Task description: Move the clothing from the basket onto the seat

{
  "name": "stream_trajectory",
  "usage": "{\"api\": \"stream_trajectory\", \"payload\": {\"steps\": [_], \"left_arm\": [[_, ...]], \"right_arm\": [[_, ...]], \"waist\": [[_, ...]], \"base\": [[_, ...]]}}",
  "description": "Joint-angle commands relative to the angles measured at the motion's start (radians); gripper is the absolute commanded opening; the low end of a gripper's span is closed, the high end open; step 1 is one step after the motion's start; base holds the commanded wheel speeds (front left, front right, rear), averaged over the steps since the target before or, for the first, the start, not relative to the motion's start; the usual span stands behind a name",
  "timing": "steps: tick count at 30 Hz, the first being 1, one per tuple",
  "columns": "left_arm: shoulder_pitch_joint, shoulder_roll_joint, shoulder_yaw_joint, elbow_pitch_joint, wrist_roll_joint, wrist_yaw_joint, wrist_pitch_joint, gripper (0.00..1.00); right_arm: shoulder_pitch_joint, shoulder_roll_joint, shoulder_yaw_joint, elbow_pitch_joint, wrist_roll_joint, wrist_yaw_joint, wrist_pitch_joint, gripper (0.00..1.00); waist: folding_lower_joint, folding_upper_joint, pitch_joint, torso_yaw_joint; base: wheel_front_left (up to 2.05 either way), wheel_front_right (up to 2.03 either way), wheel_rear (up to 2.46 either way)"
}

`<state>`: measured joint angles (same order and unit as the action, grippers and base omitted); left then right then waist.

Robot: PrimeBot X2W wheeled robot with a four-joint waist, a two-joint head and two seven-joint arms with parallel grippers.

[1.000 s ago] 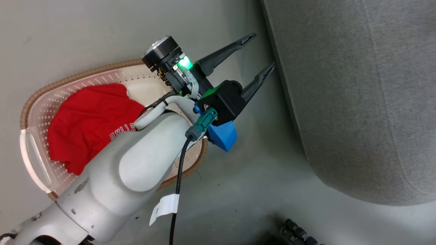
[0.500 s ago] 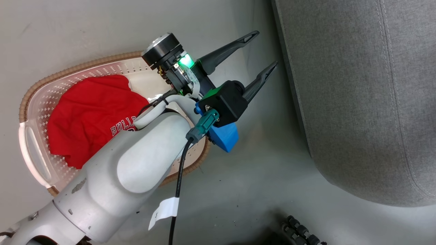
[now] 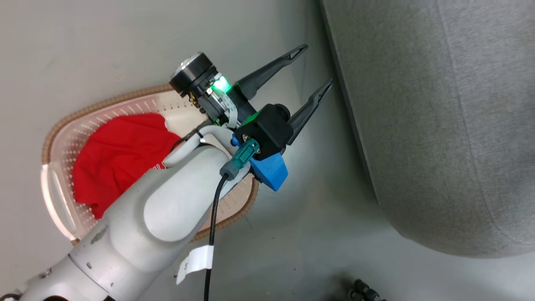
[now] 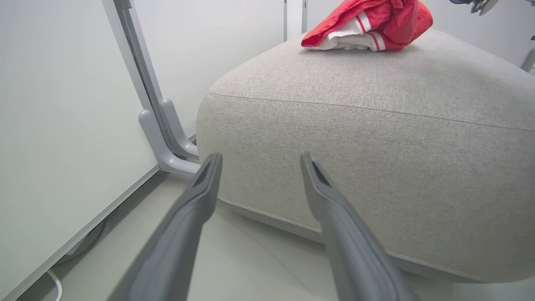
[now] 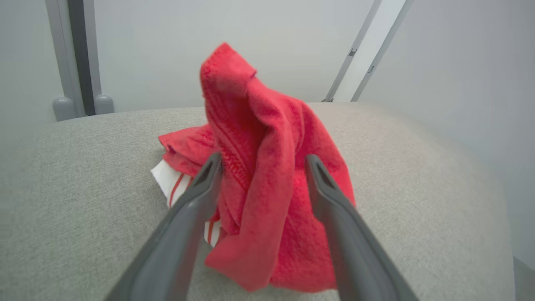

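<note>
**Red against grey**

A bright red jersey [image 3: 121, 154] with a trace of white print lies in the cream, hole-dotted, brown-rimmed basket [image 3: 83, 125] beside the pale grey woven seat [image 3: 439, 125]; on the seat, a red garment [image 5: 271, 188] shows white, red-striped trim.

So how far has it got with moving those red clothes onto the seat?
Partly done. A red garment with white trim already lies on the grey seat. In hand: the right gripper, jaws wide, has a red piece standing between its fingers there, seemingly being let go. To do: the red jersey in the basket; the left gripper hangs open and empty near it.
</note>
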<state>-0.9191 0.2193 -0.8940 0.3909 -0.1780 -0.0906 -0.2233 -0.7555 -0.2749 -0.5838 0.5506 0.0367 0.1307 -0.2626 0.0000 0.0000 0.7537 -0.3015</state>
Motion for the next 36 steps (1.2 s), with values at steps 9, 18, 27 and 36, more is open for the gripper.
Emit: {"api": "stream_trajectory", "payload": {"steps": [9, 18, 27, 36], "left_arm": [[0.118, -0.029, 0.082, 0.043, -0.083, 0.063, -0.042, 1.00], [0.283, -0.014, 0.268, -0.039, -0.122, 0.129, -0.043, 1.00], [0.432, -0.031, 0.464, -0.077, -0.110, 0.147, -0.043, 1.00], [0.578, -0.070, 0.615, -0.102, -0.072, 0.129, -0.042, 1.00]], "right_arm": [[0.202, 0.035, 0.155, -0.216, -0.030, 0.000, -0.003, 1.00], [0.315, 0.079, 0.339, -0.355, -0.025, 0.000, -0.003, 1.00], [0.389, 0.110, 0.496, -0.397, -0.001, 0.000, -0.003, 1.00], [0.487, 0.143, 0.576, -0.431, 0.016, 0.000, -0.003, 1.00]], "waist": [[0.0000, 0.0000, -0.238, 0.026], [0.0000, 0.0000, -0.410, 0.108], [0.0000, 0.0000, -0.521, 0.215], [0.0000, 0.0000, -0.611, 0.286]], "base": [[0.00, 0.00, 0.00], [0.00, 0.00, 0.00], [0.00, 0.00, 0.00], [0.00, 0.00, 0.00]]}}
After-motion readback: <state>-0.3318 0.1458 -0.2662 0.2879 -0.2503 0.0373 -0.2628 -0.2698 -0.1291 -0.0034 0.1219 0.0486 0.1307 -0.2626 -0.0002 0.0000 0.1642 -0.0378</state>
